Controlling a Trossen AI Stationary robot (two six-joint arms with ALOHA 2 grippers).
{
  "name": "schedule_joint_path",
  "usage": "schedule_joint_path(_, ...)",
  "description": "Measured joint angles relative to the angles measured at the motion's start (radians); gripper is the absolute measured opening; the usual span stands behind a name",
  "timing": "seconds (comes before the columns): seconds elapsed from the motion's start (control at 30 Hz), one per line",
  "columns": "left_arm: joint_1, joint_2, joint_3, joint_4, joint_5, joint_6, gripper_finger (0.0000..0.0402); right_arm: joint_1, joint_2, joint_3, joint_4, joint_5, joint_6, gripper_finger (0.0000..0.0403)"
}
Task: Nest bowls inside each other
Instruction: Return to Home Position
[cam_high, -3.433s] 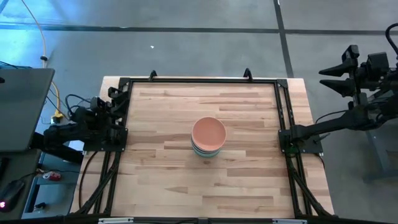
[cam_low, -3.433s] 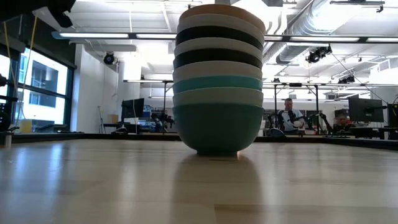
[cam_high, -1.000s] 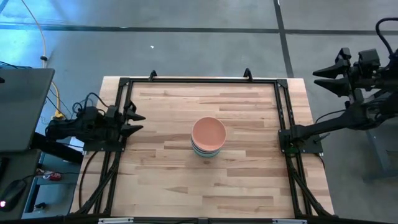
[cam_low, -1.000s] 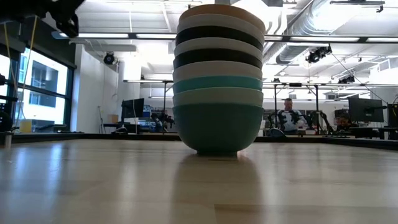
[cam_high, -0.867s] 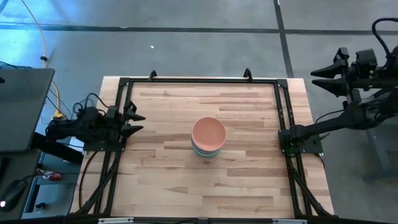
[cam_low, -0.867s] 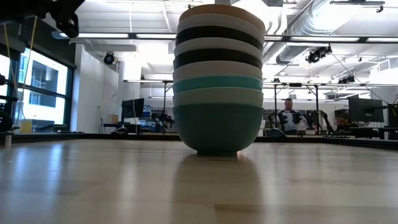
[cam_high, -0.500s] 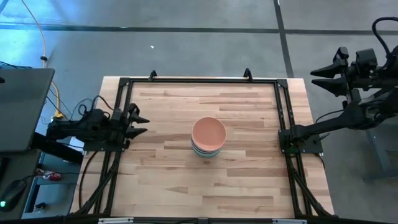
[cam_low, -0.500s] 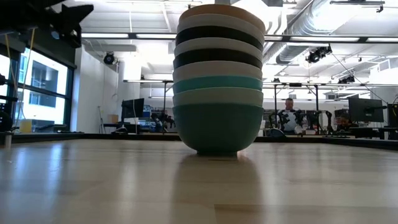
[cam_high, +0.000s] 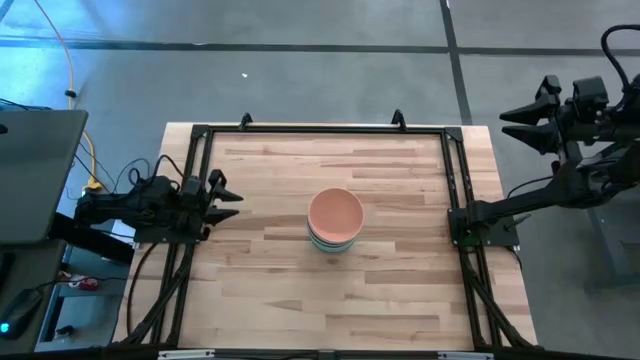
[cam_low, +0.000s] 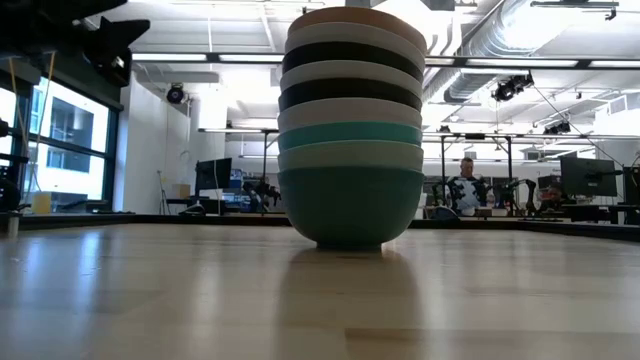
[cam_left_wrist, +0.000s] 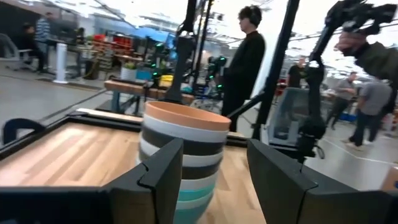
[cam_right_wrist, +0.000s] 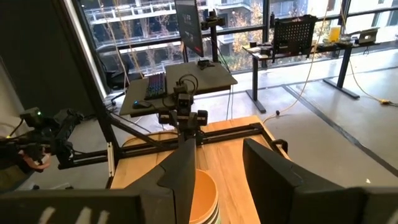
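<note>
**Jaws partly open on both arms, nothing held; bowls (cam_high: 335, 222) in one stack mid-bench**

Your left jaws sit at the left edge of the bench (cam_high: 400, 290), fingers partly open and pointing inward. The stack stands straight ahead of them, well apart. Your right jaws hang off the bench past its far right corner, also partly open and empty, aimed back toward the bench; the stack lies ahead of them and lower down.

All nine bowls are nested upright, mouths up, so the stack's long axis runs vertical. From the low view you can read the order from the bottom: teal bowl (cam_low: 350, 205), pale mint, teal, white, black, white, black, white, and the salmon-pink bowl (cam_low: 350, 17) on top.

From above you see only the salmon-pink bowl's inside and slivers of the rims beneath it. In the left wrist view one finger (cam_left_wrist: 165, 171) covers part of the stack's side. In the right wrist view the stack is cut off at the picture's edge, between the fingers. A person (cam_left_wrist: 245, 59) in dark clothes stands beyond the bench.
</note>
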Motion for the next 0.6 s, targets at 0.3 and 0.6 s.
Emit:
schedule_joint_path(0.3, 0.000, 0.000, 0.000, 0.018, -0.046, 0.032, 0.0168, 0.000, 0.000, 0.000, 0.020, 0.000, 0.002, 0.0126)
schedule_joint_path(0.6, 0.000, 0.000, -0.001, 0.019, -0.056, -0.026, 0.0168, 0.000, 0.000, 0.000, 0.004, 0.000, 0.002, 0.0126)
